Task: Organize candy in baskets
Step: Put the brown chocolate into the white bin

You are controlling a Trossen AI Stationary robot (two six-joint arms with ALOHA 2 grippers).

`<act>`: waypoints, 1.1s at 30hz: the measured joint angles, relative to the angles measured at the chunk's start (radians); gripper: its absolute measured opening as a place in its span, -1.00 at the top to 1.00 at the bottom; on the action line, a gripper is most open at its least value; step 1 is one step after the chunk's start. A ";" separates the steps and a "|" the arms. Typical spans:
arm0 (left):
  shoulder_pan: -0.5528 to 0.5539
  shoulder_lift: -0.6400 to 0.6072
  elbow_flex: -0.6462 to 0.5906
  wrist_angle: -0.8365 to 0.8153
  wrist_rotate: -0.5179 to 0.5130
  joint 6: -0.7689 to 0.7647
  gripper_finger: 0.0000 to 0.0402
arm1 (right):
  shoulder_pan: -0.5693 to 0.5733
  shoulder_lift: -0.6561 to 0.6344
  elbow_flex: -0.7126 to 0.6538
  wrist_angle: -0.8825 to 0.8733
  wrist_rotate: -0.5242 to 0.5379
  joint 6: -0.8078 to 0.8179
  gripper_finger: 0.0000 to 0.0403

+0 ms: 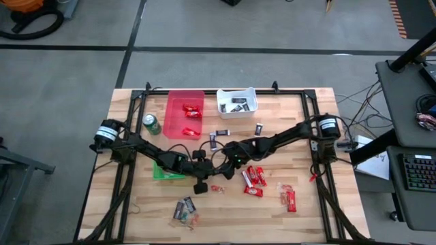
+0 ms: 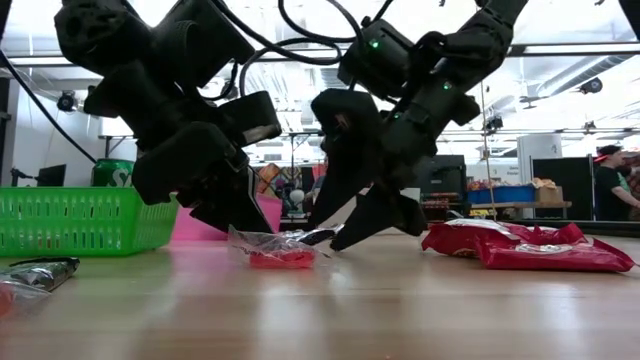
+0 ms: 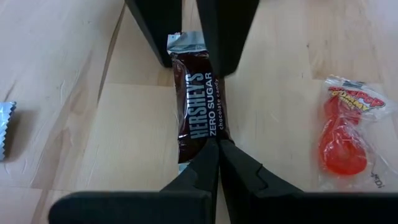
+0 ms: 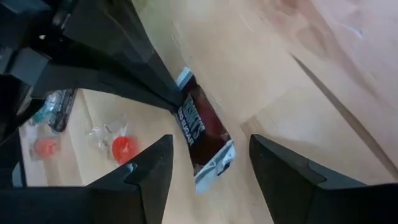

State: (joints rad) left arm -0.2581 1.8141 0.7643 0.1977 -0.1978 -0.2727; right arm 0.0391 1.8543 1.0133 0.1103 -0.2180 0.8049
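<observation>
A brown Hershey's candy bar (image 3: pixel 198 106) is near the middle of the wooden table. My left gripper (image 3: pixel 217 152) is shut, with its tips at one end of the bar. My right gripper (image 4: pixel 209 142) is open and faces it. Its two fingers (image 3: pixel 227 37) stand on either side of the bar's other, silver-crimped end and touch nothing. In the low view both grippers (image 2: pixel 250 222) (image 2: pixel 350 225) slant down to the tabletop. The red basket (image 1: pixel 185 112) and the white basket (image 1: pixel 237 102) stand at the far edge. The green basket (image 1: pixel 167 171) lies partly under my left arm. My left gripper's shut fingertips are at the bar's end (image 4: pixel 181 107), slanting down from the table's left and lying along the bar. The tips cover that end, so I cannot tell pressing from pinching the wrapper.
A clear-wrapped red sweet (image 3: pixel 342 134) lies just nearside of the bar. Red-wrapped bars (image 1: pixel 254 178) (image 1: pixel 289 199) lie to the right and dark mini bars (image 1: pixel 182 207) near the front. A green can (image 1: pixel 151 124) stands beside the red basket. Loose dark bars (image 1: pixel 223 133) lie before the white basket.
</observation>
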 joint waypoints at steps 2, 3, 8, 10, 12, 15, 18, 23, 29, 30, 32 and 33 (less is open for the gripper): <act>0.000 0.000 0.000 0.002 0.000 0.000 1.00 | 0.000 0.007 0.010 -0.005 0.000 -0.018 -0.02; 0.000 0.000 -0.001 0.003 0.000 0.000 1.00 | 0.000 0.008 0.016 -0.001 0.001 -0.025 -0.02; 0.000 0.002 -0.002 0.015 -0.002 0.000 1.00 | 0.000 0.009 0.026 0.000 0.009 -0.045 0.10; 0.000 0.002 -0.002 0.022 -0.002 0.001 1.00 | 0.000 0.009 0.025 0.002 0.009 -0.046 0.20; 0.000 0.002 -0.003 0.027 -0.002 0.001 1.00 | 0.000 0.009 0.024 0.004 0.009 -0.046 0.32; 0.000 0.003 -0.003 0.029 -0.001 0.001 1.00 | 0.000 0.012 0.022 0.006 0.009 -0.047 0.50; 0.000 0.003 -0.003 0.030 -0.002 0.000 1.00 | 0.000 0.012 0.020 0.004 0.009 -0.048 0.67; 0.000 0.003 -0.003 0.031 -0.001 -0.002 1.00 | 0.000 0.012 0.018 0.007 0.010 -0.090 0.87; 0.000 -0.021 -0.004 0.009 0.004 0.007 1.00 | -0.005 0.008 0.026 0.006 0.010 -0.144 0.96; 0.000 -0.027 -0.004 0.000 0.004 0.010 1.00 | -0.007 0.004 0.027 0.006 0.009 -0.151 0.96; 0.000 -0.048 -0.004 -0.015 0.004 0.013 1.00 | -0.009 -0.002 0.027 0.000 0.008 -0.163 0.96; 0.000 -0.063 -0.005 -0.023 0.004 0.015 1.00 | -0.012 -0.006 0.027 -0.005 0.008 -0.168 0.96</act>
State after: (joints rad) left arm -0.2581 1.7514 0.7593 0.1746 -0.1940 -0.2572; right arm 0.0268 1.8480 1.0405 0.1048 -0.2096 0.6371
